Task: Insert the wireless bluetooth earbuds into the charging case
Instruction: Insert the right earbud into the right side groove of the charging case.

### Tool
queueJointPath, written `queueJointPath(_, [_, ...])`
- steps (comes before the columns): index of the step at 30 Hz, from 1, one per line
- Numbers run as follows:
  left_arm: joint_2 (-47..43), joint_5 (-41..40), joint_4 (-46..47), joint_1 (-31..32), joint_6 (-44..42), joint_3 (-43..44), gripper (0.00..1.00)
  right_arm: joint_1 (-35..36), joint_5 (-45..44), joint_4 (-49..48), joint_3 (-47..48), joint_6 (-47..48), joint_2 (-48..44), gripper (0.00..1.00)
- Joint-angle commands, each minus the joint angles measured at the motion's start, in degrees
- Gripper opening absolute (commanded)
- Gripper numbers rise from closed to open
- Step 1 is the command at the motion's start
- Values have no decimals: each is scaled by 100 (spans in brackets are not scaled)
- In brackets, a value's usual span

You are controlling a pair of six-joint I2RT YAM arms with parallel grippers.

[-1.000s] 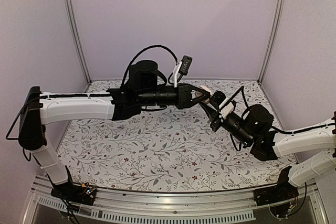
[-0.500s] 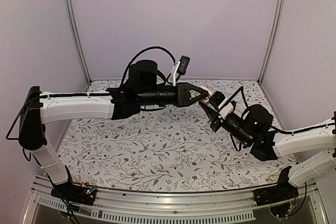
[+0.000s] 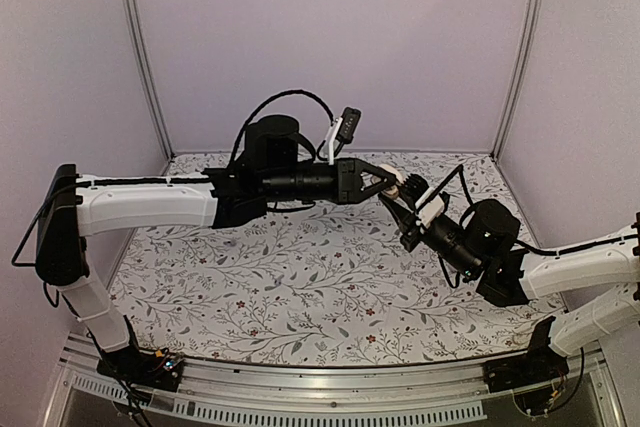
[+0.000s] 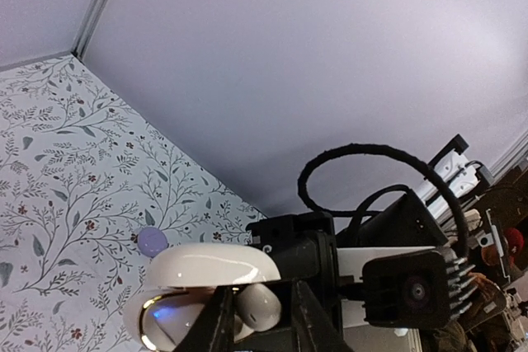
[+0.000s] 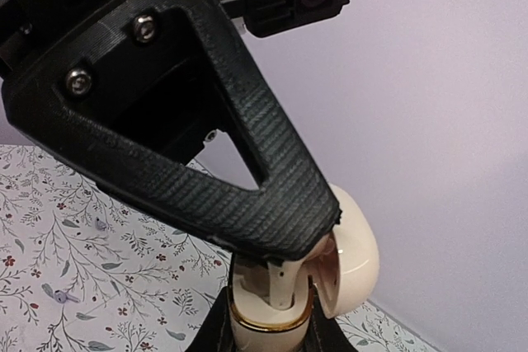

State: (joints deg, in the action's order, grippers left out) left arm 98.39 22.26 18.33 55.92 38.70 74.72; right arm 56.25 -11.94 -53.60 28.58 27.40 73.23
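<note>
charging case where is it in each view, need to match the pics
top external: charging case right of centre, in mid-air.
left wrist: bottom, left of centre, lid open, behind an earbud.
right wrist: bottom centre, lid open to the right.
shared landmark: the floral table cover.

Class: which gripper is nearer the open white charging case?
Right. The right gripper clamps the charging case around its base; the left gripper is just above the case's open mouth, letting go of an earbud.
</note>
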Motion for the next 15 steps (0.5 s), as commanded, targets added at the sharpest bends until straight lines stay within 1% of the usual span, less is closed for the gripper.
queueJointPath(1, [125,-319,-371,-188,-127,-104,25,88,129,-625,123,-67,-134,1])
queueJointPath(8, [58,-422,-554,-172,-279,17,27,88,111,-643,83,-118,-125,1])
queueJointPath(15, [95,-676,-993,-82,-562,275,28,84,83,-720,36,-238,-108,1])
